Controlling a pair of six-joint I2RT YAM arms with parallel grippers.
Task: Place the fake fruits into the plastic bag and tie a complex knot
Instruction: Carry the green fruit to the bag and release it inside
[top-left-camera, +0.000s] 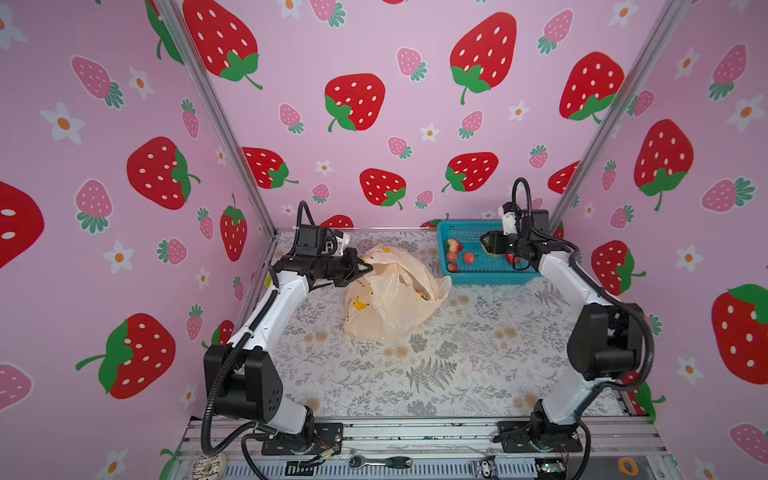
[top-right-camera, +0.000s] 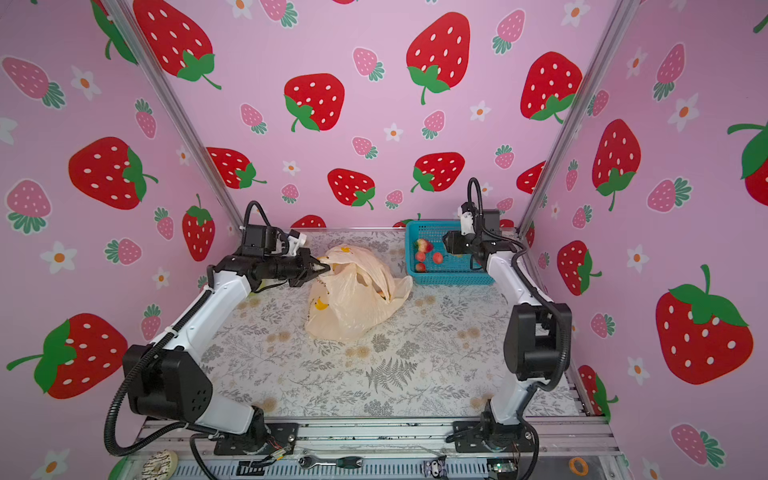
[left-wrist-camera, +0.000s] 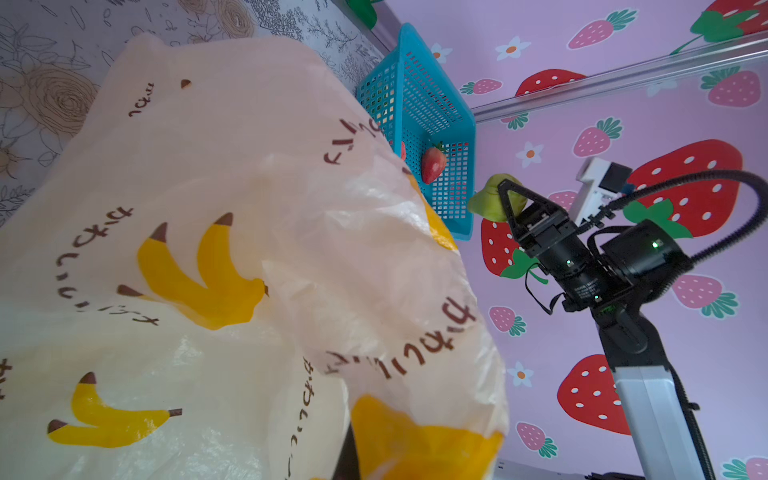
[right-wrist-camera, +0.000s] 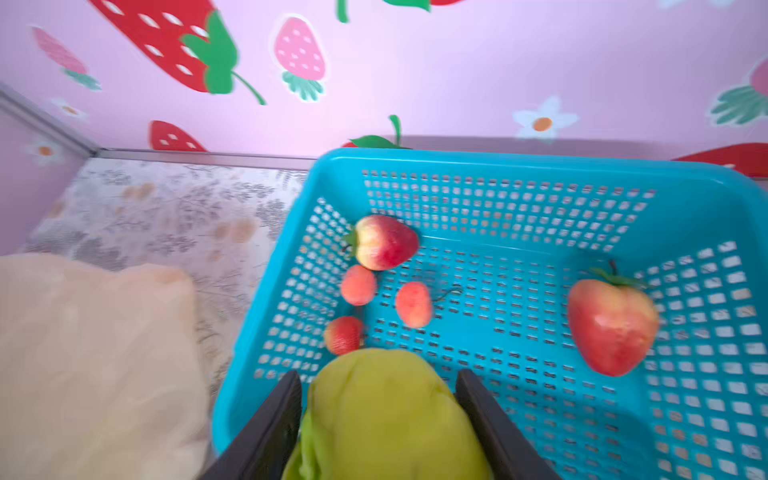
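Note:
The peach plastic bag (top-left-camera: 390, 307) (top-right-camera: 353, 307) (left-wrist-camera: 208, 187) lies slumped mid-table with its mouth facing the basket. My left gripper (top-left-camera: 365, 264) (top-right-camera: 326, 269) is shut on the bag's upper rim and lifts it. In the left wrist view the bag film hides the jaws. My right gripper (top-left-camera: 484, 243) (top-right-camera: 445, 243) (right-wrist-camera: 378, 377) hovers over the basket, shut on the lumpy green fruit (right-wrist-camera: 386, 415) (left-wrist-camera: 488, 203). Several strawberries (right-wrist-camera: 386, 243) (top-left-camera: 468, 257) lie on the basket floor. The knot is out of view.
The blue mesh basket (top-left-camera: 482, 277) (top-right-camera: 451, 279) (right-wrist-camera: 498, 162) stands at the back right against the wall, right of the bag. A ratchet wrench (top-left-camera: 380, 461), a donut-like ring (top-left-camera: 210, 463) and an orange ring (top-left-camera: 627, 465) lie on the front rail. Walls close three sides.

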